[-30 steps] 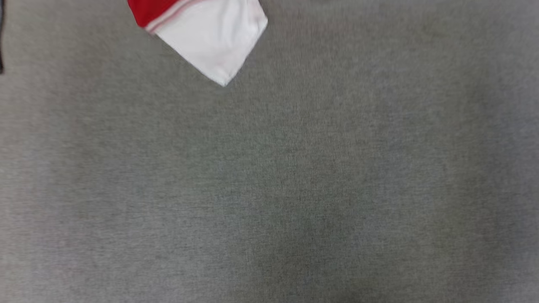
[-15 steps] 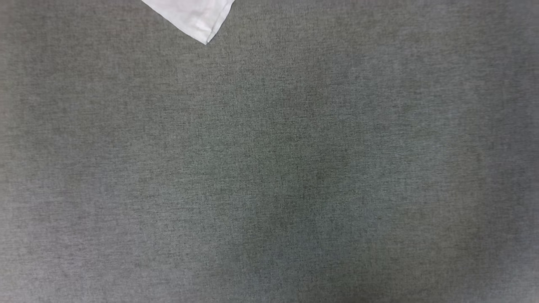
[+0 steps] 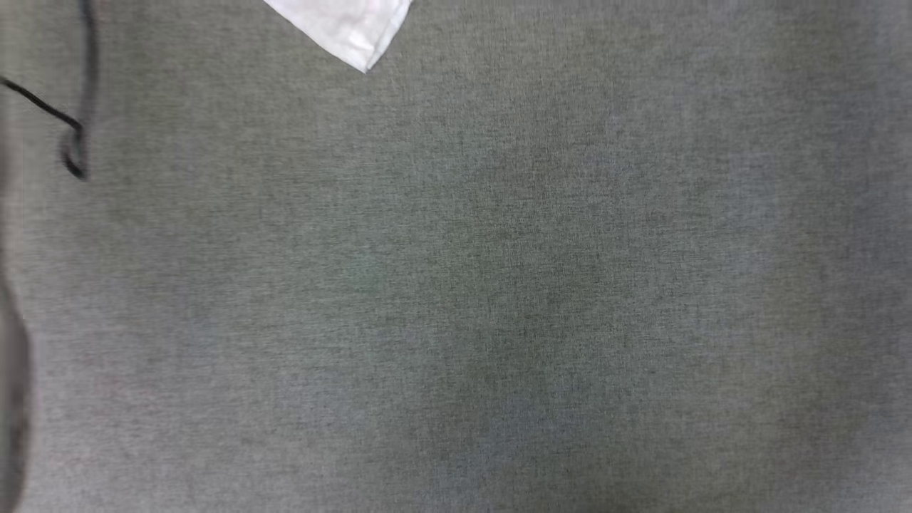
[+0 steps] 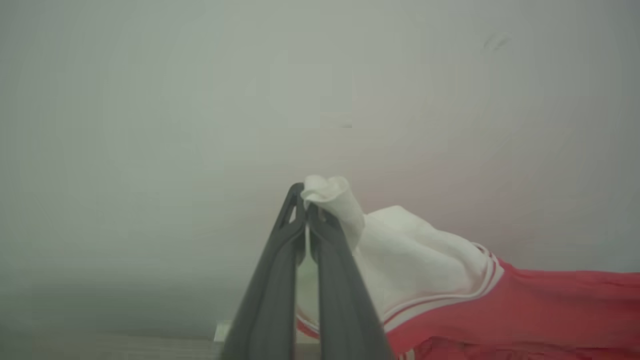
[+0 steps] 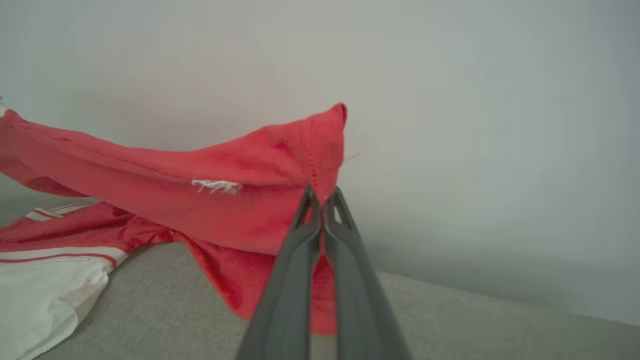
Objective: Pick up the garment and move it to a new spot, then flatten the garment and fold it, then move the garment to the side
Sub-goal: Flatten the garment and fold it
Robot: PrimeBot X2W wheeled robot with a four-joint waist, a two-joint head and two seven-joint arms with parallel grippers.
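K: Garment (image 3: 342, 25) sits higher in the head view than 1 s back. Red body and striped trim are off the top edge, with just a white sleeve tip left. Black cable (image 3: 75, 142) has come in at the left, so I'd say the arms moved with the shirt, not the camera.
M: Tools?
K: Both pinched tight. Left tool (image 4: 306, 212) is clamped on a white sleeve edge, right tool (image 5: 322, 197) on a red hem corner near the hem logo (image 5: 216, 186). Shirt hangs stretched between the 2, lower part trailing on the grey bench (image 3: 499, 285).
M: Risks?
K: Both bites are thin edge pinches, so a hard tug could pull 1 free. The trailing sleeve (image 5: 45, 295) could drag on the cloth and fold under. A sleeve-plus-hem hold likely lands it skewed.
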